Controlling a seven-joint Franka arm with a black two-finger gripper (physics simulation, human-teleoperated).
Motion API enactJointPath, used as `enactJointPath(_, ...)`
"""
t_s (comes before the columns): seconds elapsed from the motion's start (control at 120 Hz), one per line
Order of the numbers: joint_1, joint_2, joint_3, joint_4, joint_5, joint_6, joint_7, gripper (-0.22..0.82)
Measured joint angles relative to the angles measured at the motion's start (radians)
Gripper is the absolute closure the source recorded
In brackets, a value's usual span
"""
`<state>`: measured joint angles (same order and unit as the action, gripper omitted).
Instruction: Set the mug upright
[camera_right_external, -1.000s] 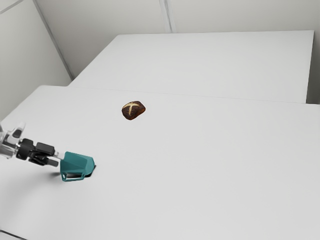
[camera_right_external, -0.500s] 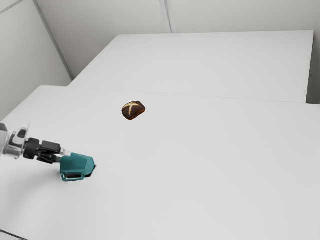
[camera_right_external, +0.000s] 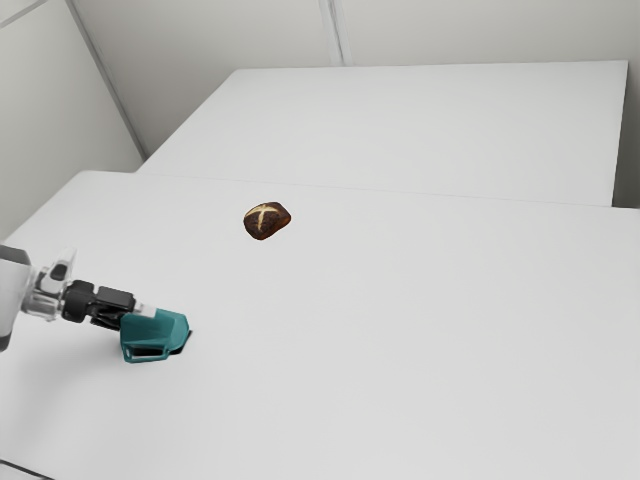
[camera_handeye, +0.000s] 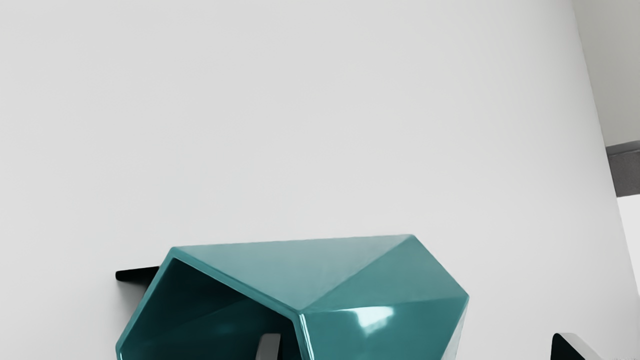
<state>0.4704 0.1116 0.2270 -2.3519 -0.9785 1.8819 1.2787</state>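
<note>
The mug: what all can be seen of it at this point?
The mug is teal and glossy, perhaps ceramic, with flat angular facets. It lies on its side on the white table, mouth toward the gripper, closed end toward the exterior view's right. An open, angular handle runs along one side. One fingertip appears to reach into the mouth, the other stands outside; I cannot tell whether either touches it.

The mug (camera_handeye: 385, 280) is glossy teal, its facets ranging from pale greyish teal to deeper teal, with a white gleam on one and near-black teal inside. The lump (camera_right_external: 267, 220) is dark brown, marked with a cream cross. The counter (camera_right_external: 400, 330) is plain whitish grey. The pincer (camera_right_external: 138, 315) is black with a whitish tip, the arm (camera_right_external: 12, 295) pale grey.
</note>
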Motion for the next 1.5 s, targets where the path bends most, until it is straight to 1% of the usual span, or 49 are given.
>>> enactJointPath(0.075, 0.000, 0.000, 0.000, 0.000, -0.002, -0.001, 0.004, 0.09)
enactJointPath(0.508, -0.006, -0.011, -0.002, 0.000, -0.011, 0.000, 0.019, 0.58)
enactJointPath(0.558, -0.007, -0.013, -0.002, 0.001, -0.013, 0.001, 0.020, 0.62)
enactJointPath(0.65, -0.011, -0.025, -0.002, 0.001, -0.015, 0.002, 0.022, 0.65)
enactJointPath(0.758, -0.021, -0.049, -0.001, 0.000, -0.017, 0.001, 0.023, 0.73)
enactJointPath(1.008, -0.051, -0.113, -0.003, 0.001, -0.014, 0.005, 0.021, 0.76)
enactJointPath(1.117, -0.079, -0.157, 0.000, 0.006, 0.006, 0.013, 0.010, 0.77)
enactJointPath(1.183, -0.113, -0.174, 0.001, 0.012, 0.036, 0.017, 0.000, 0.77)
enactJointPath(1.342, -0.203, -0.219, 0.000, 0.047, 0.189, 0.032, -0.053, 0.78)
enactJointPath(1.5, -0.231, -0.250, -0.026, 0.057, 0.351, 0.060, -0.134, 0.78)
